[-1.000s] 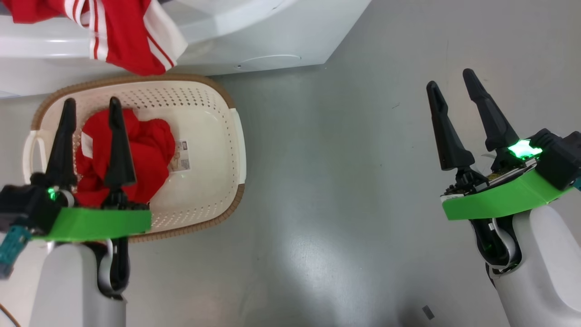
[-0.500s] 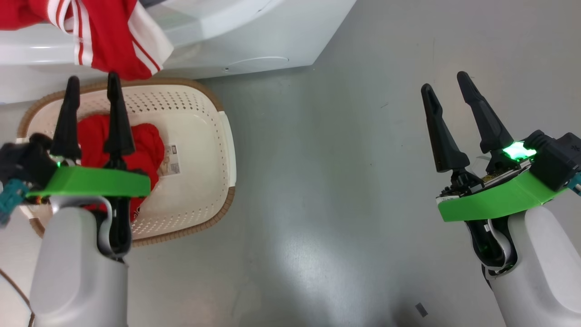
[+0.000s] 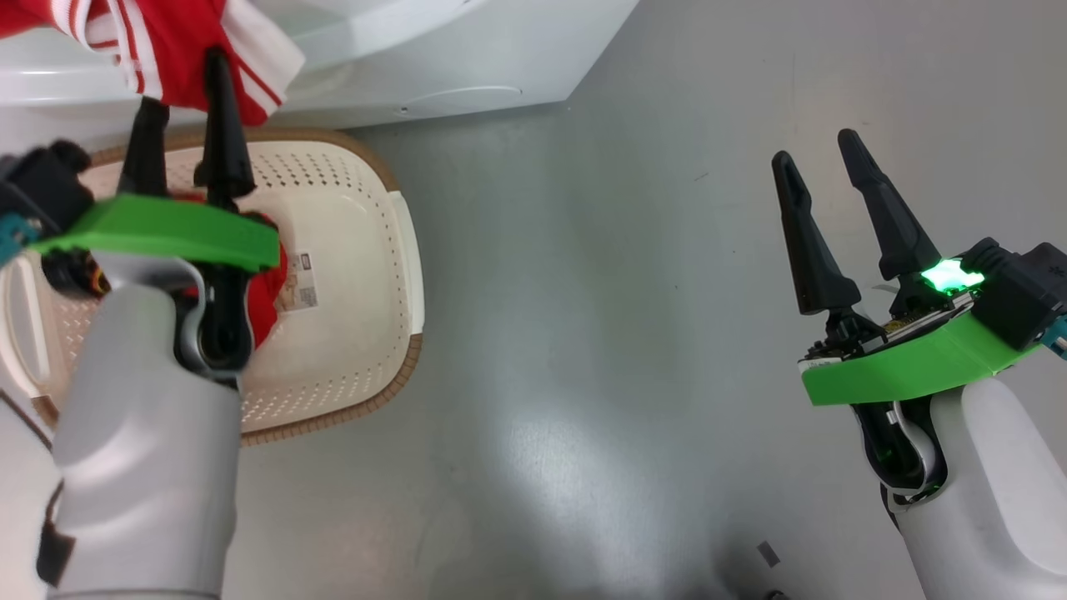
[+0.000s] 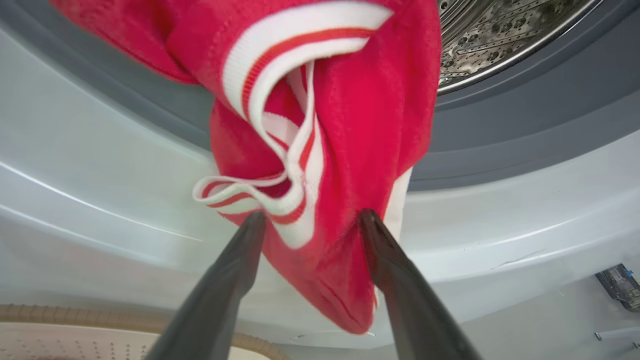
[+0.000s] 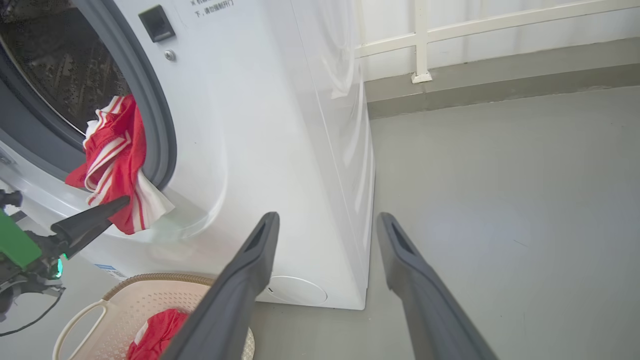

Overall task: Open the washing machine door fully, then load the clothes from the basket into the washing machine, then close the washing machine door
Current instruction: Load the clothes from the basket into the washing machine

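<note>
My left claw (image 4: 311,215) gapes wide astride the clothes (image 4: 350,100) hanging over the washing machine (image 5: 280,150) rim, gripping nothing; my right claw (image 3: 814,143) gapes empty.

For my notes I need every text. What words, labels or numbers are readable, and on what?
"下,请勿强制开门": grey print, big white front-loading washing machine front; line above cut off.
Paper label in cream perforated plastic basket: too small to read.
Blue sticker low on machine: blurred.

Grey floor (image 3: 583,333); white railing (image 5: 421,35) above concrete kerb (image 5: 500,75).
</note>
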